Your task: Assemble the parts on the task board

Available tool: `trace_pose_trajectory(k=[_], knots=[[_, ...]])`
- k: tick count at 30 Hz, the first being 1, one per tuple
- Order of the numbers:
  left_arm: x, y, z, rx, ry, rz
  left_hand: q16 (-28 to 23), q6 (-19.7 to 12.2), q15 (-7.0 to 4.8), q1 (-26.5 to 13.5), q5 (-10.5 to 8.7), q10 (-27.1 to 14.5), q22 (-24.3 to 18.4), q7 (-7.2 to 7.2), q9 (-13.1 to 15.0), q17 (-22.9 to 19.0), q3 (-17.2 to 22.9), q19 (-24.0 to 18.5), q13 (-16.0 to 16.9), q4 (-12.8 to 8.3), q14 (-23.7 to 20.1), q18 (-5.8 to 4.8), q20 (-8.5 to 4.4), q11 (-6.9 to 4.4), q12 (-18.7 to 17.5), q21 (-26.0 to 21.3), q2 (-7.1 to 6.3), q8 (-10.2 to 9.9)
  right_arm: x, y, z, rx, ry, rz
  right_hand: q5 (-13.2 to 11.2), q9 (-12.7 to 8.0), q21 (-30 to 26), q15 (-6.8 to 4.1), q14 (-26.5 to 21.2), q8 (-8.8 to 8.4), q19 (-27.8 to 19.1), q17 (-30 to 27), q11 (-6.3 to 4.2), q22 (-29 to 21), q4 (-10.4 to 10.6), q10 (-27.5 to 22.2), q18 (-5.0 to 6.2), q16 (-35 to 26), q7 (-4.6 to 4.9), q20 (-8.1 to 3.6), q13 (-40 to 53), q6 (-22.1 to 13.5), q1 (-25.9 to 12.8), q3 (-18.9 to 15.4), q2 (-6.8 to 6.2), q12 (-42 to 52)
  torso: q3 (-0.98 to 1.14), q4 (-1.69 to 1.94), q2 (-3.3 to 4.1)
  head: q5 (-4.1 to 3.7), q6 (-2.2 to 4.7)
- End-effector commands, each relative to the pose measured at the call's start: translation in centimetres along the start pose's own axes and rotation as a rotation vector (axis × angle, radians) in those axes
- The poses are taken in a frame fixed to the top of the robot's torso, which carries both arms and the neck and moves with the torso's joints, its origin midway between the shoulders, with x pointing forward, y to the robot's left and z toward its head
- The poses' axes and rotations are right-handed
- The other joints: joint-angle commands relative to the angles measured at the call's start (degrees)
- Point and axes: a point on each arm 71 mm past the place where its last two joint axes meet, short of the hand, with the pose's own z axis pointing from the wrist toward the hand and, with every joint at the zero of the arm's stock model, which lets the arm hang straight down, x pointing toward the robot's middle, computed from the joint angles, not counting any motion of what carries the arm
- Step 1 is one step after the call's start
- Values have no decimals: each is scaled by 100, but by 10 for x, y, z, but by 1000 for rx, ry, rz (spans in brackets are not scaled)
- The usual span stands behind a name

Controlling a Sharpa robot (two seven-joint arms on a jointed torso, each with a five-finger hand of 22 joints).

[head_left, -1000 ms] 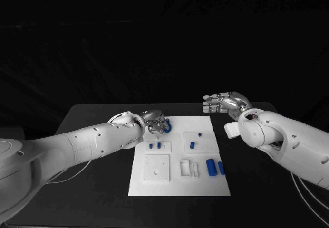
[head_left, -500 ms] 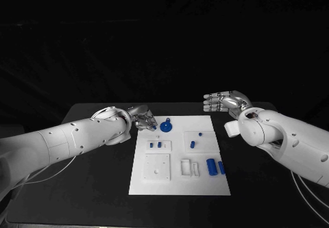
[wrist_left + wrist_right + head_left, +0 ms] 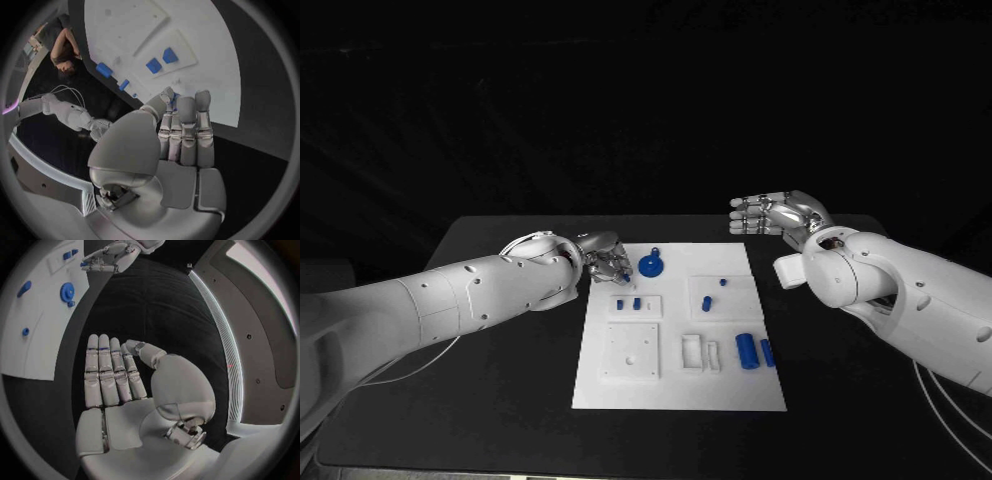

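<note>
The white task board [image 3: 678, 385] lies mid-table. A blue round part with a short stem [image 3: 651, 266] lies near its far left corner, also seen in the right wrist view [image 3: 67, 291]. My left hand [image 3: 606, 255] hovers just left of that part, at the board's far left edge, fingers curled and holding a small blue piece. Two small blue pieces [image 3: 629, 302] stand in a raised block [image 3: 160, 60]. Two blue cylinders [image 3: 753, 351] lie at the board's right side. My right hand [image 3: 773, 215] is raised beyond the board's far right corner, flat and empty [image 3: 115, 375].
Small blue pegs [image 3: 707, 303] sit in a square block right of centre. A large white square block [image 3: 629, 352] and narrow white slots [image 3: 698, 353] occupy the board's near half. Black table [image 3: 488, 300] surrounds the board.
My left hand was over the blue round part a second ago; it has drawn back to the left, leaving the part on the board. The right hand has stayed put.
</note>
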Motion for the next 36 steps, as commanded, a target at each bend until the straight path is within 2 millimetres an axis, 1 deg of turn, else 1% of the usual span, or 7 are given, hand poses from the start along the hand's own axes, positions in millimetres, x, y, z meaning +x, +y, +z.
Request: trace_pose_trajectory(k=[1, 6, 11, 16, 28, 31, 36], knots=[[3, -2, 2, 19, 11, 37, -21, -19, 7, 19, -38, -32, 107, 6, 5, 3, -5, -24, -5, 36, 9, 97, 6, -14, -20, -27, -46, 35, 2, 1, 0, -16, 9, 3, 28, -8, -22, 10, -20, 4, 22, -8, 1, -2, -15, -49, 62, -12, 2, -5, -9, -38, -9, -12, -33, -31, 17, -3, 2, -6, -4], [9, -2, 3, 20, 22, 55, -22, -22, 6, 25, -40, -32, 107, 6, 5, 2, -3, -21, -5, 40, 8, 97, 5, -15, -21, -26, -50, 34, 2, 1, 0, -16, 10, 3, 28, -8, -22, 10, -20, 4, 22, -8, 1, -2, -15, -49, 62, -12, 2, -5, -9, -38, -9, -12, -33, -31, 18, 4, -4, -17, -8], [12, -3, 6, 23, 21, 64, -19, -23, 4, 30, -40, -30, 107, 5, 6, 4, 0, -15, -4, 48, 14, 98, 3, -17, -19, -26, -53, 35, 4, 2, 1, -16, 12, 4, 28, -8, -22, 10, -20, 4, 22, -8, 1, -2, -15, -49, 62, -12, 2, -5, -9, -38, -9, -12, -33, -31, 10, -1, 1, -12, -15], [14, -5, 8, 22, 10, 69, -16, -25, 4, 29, -40, -34, 107, 6, 5, 6, -2, -8, -5, 46, 19, 98, 1, -14, -21, -24, -68, 34, 4, 2, 1, -16, 14, 4, 28, -8, -22, 10, -20, 4, 22, -8, 1, -2, -15, -49, 62, -12, 2, -5, -9, -38, -9, -12, -33, -31, 17, 0, -4, -12, -14], [15, -7, 12, 4, -8, 96, -14, -20, 1, 35, -36, -26, 107, 5, 6, 8, 15, 19, -5, 53, 40, 104, -2, -18, -20, -15, -77, 35, 5, 1, 1, -12, 21, 4, 33, -8, -28, 10, -19, 4, 25, -8, 2, 0, -15, -49, 62, -12, 4, -6, -9, -40, -8, -13, -28, -31, 14, 2, -4, -27, -6], [16, -8, 13, 3, -2, 100, -14, -20, 1, 35, -36, -26, 107, 5, 6, 8, 15, 19, -5, 53, 40, 104, -2, -18, -20, -15, -77, 35, 5, 1, 1, -12, 22, 4, 33, -8, -28, 10, -19, 4, 25, -8, 2, 0, -15, -49, 62, -12, 4, -6, -9, -40, -8, -13, -28, -31, 17, 0, -4, -22, -9], [19, -8, 13, -2, 9, 103, -22, -32, 3, 39, -34, -39, 107, 9, 5, 7, 27, 12, -5, 53, 36, 104, 0, -13, -20, -18, -83, 35, 5, 1, 1, -12, 23, 4, 33, -8, -28, 10, -19, 4, 25, -8, 2, 0, -15, -49, 62, -12, 4, -6, -9, -40, -8, -13, -28, -31, 14, -1, -2, -29, -5]])
